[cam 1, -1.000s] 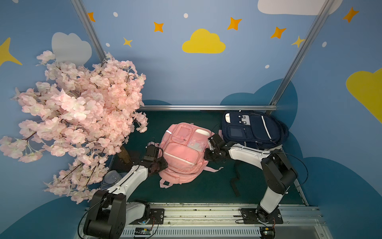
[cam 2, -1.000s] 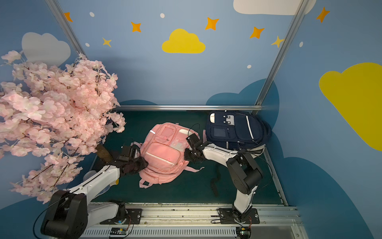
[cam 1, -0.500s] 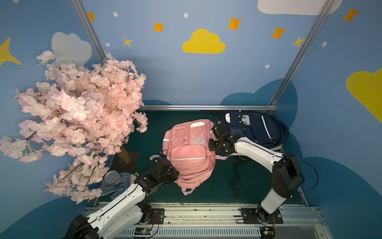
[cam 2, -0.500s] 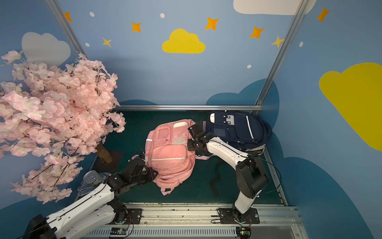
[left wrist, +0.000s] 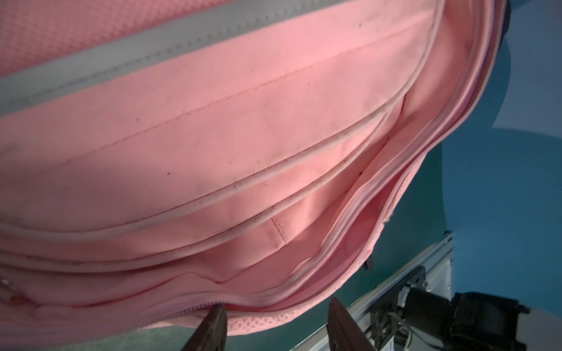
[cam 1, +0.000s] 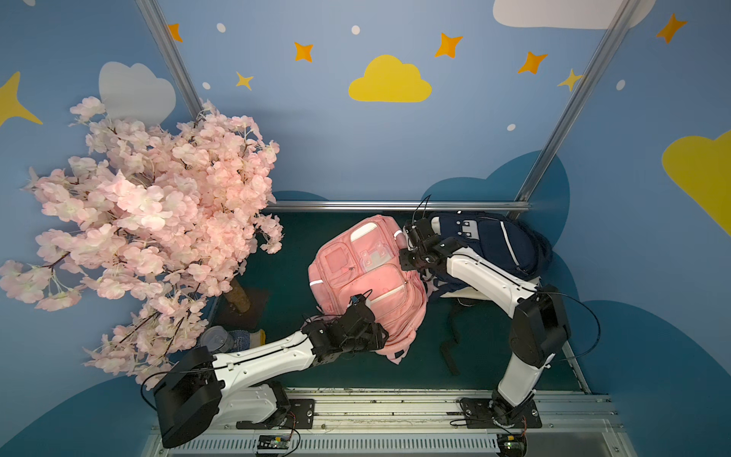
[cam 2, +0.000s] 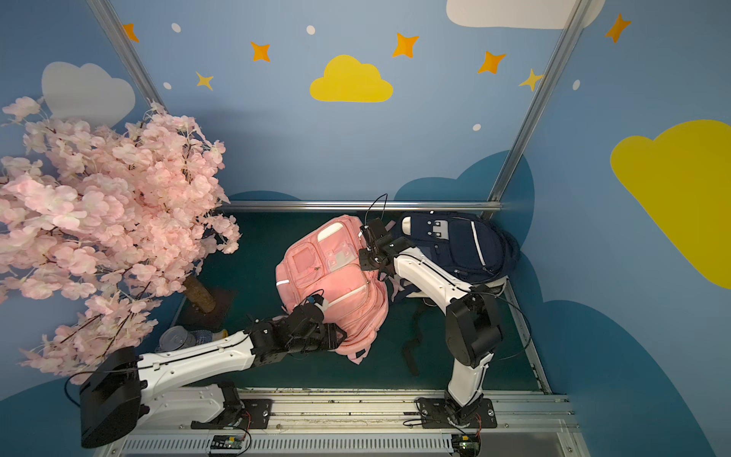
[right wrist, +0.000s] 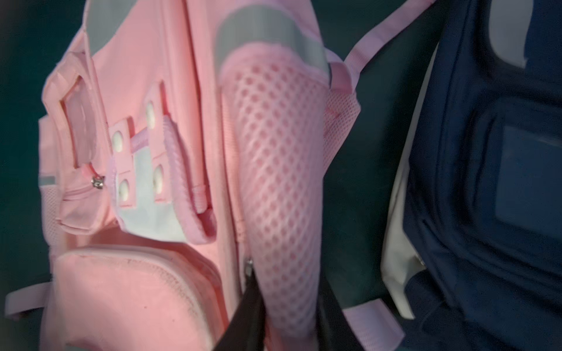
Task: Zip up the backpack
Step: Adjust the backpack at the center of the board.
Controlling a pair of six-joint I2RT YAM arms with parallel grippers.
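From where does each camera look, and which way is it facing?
Both top views: high in front, facing down on pink backpack, navy backpack; left arm, right arm show.
Left wrist: close along the pink backpack's zipper; left gripper shows.
Right wrist: faces its mesh side pocket; right gripper shows.
Shared: pink backpack, in all.

blue walls — clouds, stars, green floor, pink blossom tree

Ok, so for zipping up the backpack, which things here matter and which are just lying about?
In the job: pink backpack, left gripper, right gripper.

Just lying about: navy backpack, blossom tree, can, black strap.
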